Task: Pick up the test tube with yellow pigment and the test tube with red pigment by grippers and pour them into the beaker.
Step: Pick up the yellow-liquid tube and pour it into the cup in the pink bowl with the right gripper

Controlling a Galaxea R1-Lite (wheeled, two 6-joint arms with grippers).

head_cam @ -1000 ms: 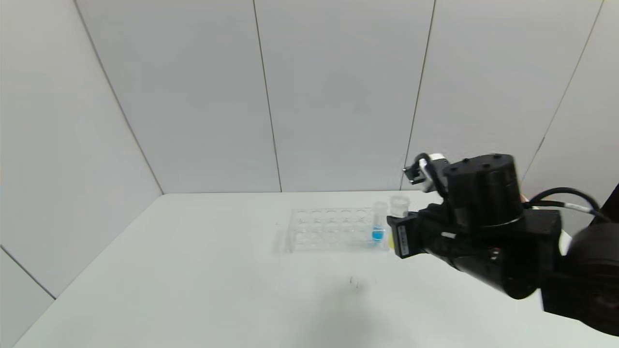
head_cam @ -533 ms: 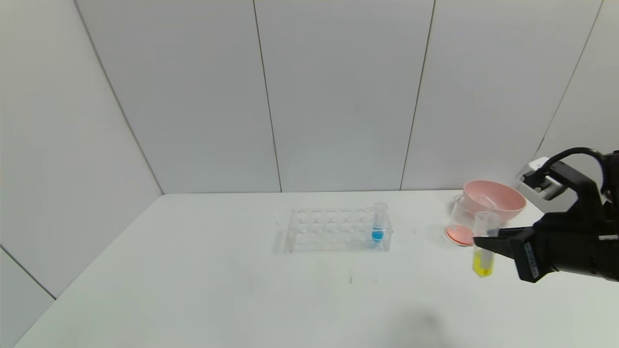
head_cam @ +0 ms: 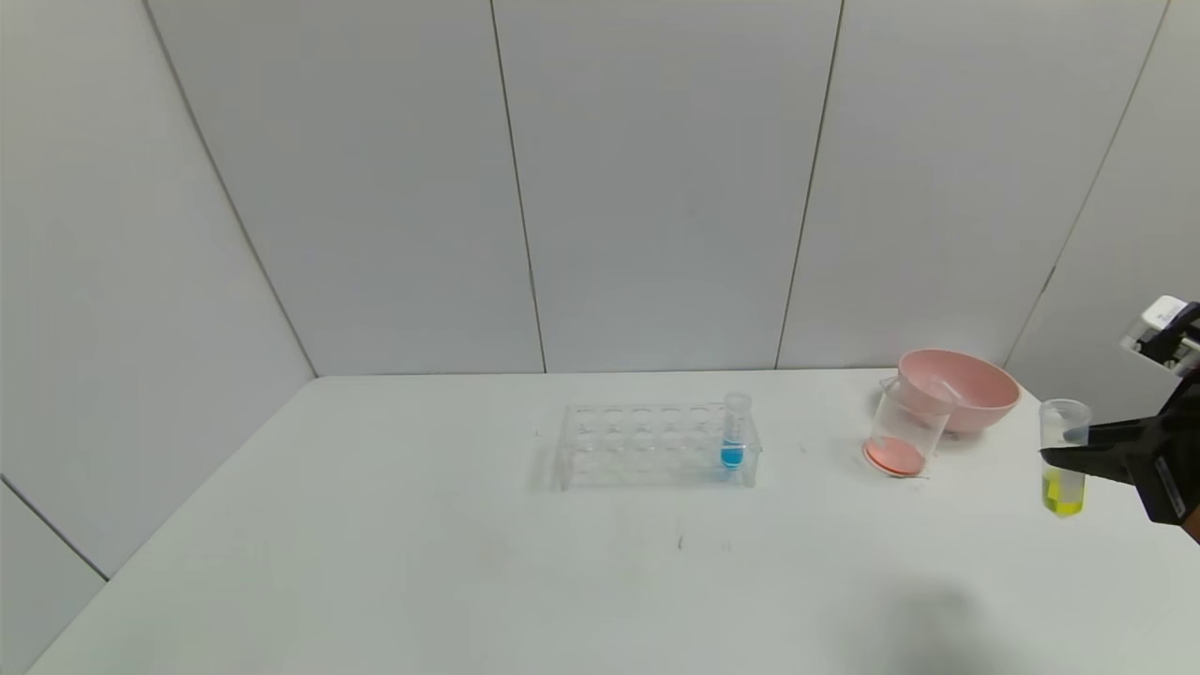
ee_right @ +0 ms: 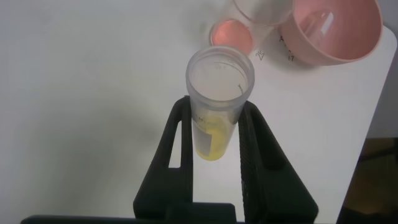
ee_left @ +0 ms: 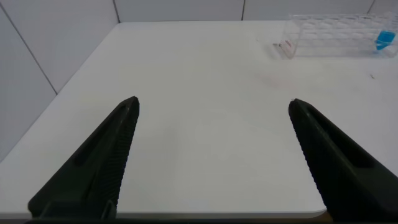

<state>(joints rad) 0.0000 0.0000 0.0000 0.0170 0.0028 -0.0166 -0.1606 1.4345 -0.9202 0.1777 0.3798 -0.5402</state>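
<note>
My right gripper (head_cam: 1071, 456) is at the far right of the table, shut on the test tube with yellow pigment (head_cam: 1063, 489). The tube stands upright, clear of the table, with yellow liquid at its bottom. In the right wrist view the tube (ee_right: 221, 71) sits clamped between the two black fingers (ee_right: 182, 134). The beaker (head_cam: 902, 433) stands left of the held tube and has a thin orange-red layer at its bottom. The test tube with red pigment lies empty in the pink bowl. My left gripper (ee_left: 213, 101) hangs open over bare table, left of the rack.
A pink bowl (head_cam: 975, 398) sits just behind the beaker, touching it. A clear tube rack (head_cam: 637, 448) stands mid-table with a blue-liquid tube (head_cam: 733, 439) at its right end. The table's right edge lies close under my right gripper. Walls close off the back.
My right arm has swung from the rack's right end across to the far right, past the beaker, carrying the yellow tube. The beaker and bowl are now uncovered.
</note>
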